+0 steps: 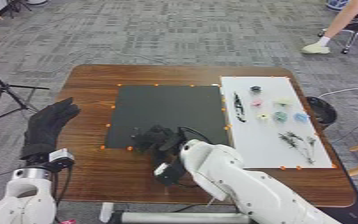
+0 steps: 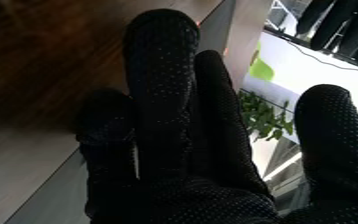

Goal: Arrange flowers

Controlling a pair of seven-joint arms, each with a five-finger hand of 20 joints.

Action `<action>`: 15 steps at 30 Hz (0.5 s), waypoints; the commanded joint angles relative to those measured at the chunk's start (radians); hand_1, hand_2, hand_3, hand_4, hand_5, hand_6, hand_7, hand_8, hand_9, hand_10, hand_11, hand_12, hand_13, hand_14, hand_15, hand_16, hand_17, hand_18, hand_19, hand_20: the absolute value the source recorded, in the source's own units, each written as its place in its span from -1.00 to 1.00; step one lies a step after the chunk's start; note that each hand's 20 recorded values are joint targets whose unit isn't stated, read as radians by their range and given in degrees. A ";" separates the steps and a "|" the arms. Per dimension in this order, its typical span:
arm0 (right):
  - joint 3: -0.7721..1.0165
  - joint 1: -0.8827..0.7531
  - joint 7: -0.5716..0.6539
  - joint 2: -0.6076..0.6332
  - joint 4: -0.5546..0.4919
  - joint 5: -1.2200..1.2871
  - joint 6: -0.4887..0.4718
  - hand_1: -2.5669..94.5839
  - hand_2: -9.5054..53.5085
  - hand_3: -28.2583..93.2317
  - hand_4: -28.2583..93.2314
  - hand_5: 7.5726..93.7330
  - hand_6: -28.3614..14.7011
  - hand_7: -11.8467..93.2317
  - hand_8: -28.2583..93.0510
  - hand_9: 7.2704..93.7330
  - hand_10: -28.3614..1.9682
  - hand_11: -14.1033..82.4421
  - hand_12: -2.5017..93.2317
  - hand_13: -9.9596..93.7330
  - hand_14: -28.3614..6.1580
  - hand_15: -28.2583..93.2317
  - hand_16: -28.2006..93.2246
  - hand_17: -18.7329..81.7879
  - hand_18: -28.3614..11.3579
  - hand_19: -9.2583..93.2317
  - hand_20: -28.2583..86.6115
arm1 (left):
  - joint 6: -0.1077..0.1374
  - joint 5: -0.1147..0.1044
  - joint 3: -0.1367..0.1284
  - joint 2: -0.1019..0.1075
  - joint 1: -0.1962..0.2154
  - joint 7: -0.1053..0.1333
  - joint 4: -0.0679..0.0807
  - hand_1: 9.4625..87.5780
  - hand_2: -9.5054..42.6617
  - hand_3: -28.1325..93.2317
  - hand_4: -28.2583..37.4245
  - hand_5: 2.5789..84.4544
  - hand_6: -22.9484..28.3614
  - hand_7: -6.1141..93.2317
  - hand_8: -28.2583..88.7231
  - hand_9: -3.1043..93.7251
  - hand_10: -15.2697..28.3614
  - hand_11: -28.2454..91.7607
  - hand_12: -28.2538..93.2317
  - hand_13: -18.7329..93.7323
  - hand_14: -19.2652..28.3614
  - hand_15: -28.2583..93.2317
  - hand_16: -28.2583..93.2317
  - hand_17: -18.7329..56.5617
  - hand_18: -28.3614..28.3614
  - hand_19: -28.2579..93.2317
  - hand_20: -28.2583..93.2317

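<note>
Head view, flowers (image 1: 280, 116): pink, cream, blue
Sprigs (image 1: 291, 139): spindly
My left hand (image 1: 47, 123): fingers released
My right hand (image 1: 160, 138): same

Five pale flower heads (image 1: 280, 116), one dark round piece (image 1: 255, 89), one black sheet (image 1: 167, 110), one white sheet (image 1: 255, 152)
</note>
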 commanded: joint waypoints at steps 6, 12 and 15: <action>-0.015 0.036 -0.012 -0.053 0.025 -0.018 -0.011 -0.45 -0.35 0.36 -0.68 0.25 0.03 -0.65 -0.63 0.18 -0.12 -0.56 -0.75 0.86 0.18 0.17 -0.03 0.33 -0.54 0.88 0.25 | -0.012 0.001 0.013 -0.010 -0.011 0.005 0.006 -0.67 -0.49 0.63 -1.00 0.18 0.04 -0.61 -0.64 0.08 0.40 -0.19 -0.34 0.00 0.60 -0.14 -0.53 -0.32 0.46 -0.34 -0.19; 0.015 0.005 0.000 -0.011 -0.021 -0.005 0.037 -0.45 -0.35 0.36 -0.68 0.25 0.04 -0.65 -0.63 0.18 -0.12 -0.56 -0.75 0.86 0.17 0.17 -0.03 0.33 -0.55 0.88 0.26 | -0.009 0.000 0.003 -0.011 -0.001 0.004 0.000 -0.67 -0.49 0.63 -1.00 0.17 0.04 -0.61 -0.64 0.08 0.39 -0.19 -0.34 0.00 0.61 -0.14 -0.53 -0.32 0.46 -0.34 -0.19; 0.037 -0.046 0.030 0.020 -0.079 0.005 0.075 -0.45 -0.35 0.37 -0.68 0.25 0.04 -0.64 -0.63 0.18 -0.12 -0.56 -0.75 0.86 0.17 0.17 -0.03 0.33 -0.55 0.88 0.26 | -0.004 -0.002 -0.007 -0.011 0.011 0.003 -0.008 -0.67 -0.49 0.63 -1.00 0.17 0.04 -0.61 -0.64 0.08 0.39 -0.19 -0.34 0.01 0.61 -0.14 -0.53 -0.32 0.46 -0.34 -0.19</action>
